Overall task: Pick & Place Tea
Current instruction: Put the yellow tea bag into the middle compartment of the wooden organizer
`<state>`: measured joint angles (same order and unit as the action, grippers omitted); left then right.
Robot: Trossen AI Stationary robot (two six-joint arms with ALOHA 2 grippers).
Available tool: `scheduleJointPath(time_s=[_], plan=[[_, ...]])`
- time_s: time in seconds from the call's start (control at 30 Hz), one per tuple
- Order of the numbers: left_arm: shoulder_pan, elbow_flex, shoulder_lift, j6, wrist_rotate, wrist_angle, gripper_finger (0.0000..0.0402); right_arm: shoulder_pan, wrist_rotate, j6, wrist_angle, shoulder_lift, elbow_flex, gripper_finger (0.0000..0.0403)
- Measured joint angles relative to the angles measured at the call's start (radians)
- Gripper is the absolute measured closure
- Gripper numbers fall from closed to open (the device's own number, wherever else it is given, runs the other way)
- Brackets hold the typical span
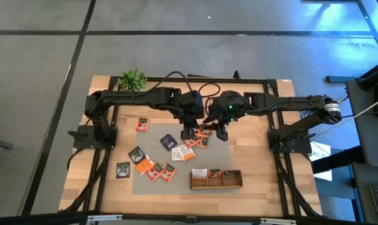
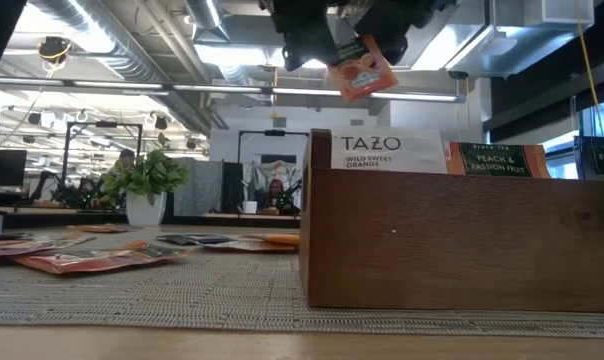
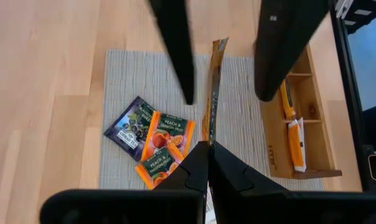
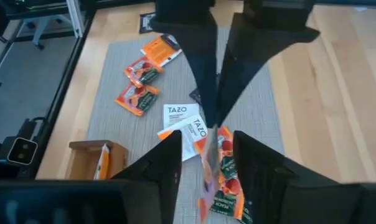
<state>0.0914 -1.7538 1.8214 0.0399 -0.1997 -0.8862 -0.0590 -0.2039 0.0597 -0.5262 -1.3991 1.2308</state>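
Observation:
An orange tea sachet [image 2: 363, 70] hangs high above the grey mat [image 1: 170, 164], between both grippers. My left gripper [image 3: 210, 146] is shut on it. My right gripper [image 4: 206, 163] is open, with one finger on each side of the sachet's [image 4: 214, 163] other end, touching nothing that I can see. In the high view the two grippers [image 1: 190, 132] [image 1: 220, 132] face each other over the mat's far part. Several more sachets, orange, dark and white [image 1: 153, 167], lie flat on the mat. Others stand in the wooden tray [image 1: 215, 185]. My left gripper pinches the orange sachet between its two fingers at one edge [image 3: 210, 135], reaching in from the table's left side and slanting down. The sachet is lifted clear of the mat. It shows edge-on, stretching away from the fingertips toward the right gripper.
The three-compartment tray [image 2: 462, 240] stands at the mat's near right corner, holding a white TAZO sachet [image 2: 387, 150] and others. A small potted plant [image 1: 132, 79] sits at the table's far left. One dark sachet [image 1: 122, 169] lies left of the mat, and one orange sachet [image 1: 142, 125] lies across the mat's far left corner.

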Motion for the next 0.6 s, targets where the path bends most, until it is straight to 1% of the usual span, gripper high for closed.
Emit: scheduleJointPath(time_s=[0.37, 0.6], plan=[[0.000, 0.000, 0.000, -0.001, -0.001, 0.000, 0.0398, -0.001, 0.001, 0.015, -0.025, 0.000, 0.000, 0.0392], [0.000, 0.000, 0.000, -0.002, -0.002, -0.001, 0.0397, -0.001, 0.001, 0.045, -0.026, 0.001, 0.000, 0.0394]])
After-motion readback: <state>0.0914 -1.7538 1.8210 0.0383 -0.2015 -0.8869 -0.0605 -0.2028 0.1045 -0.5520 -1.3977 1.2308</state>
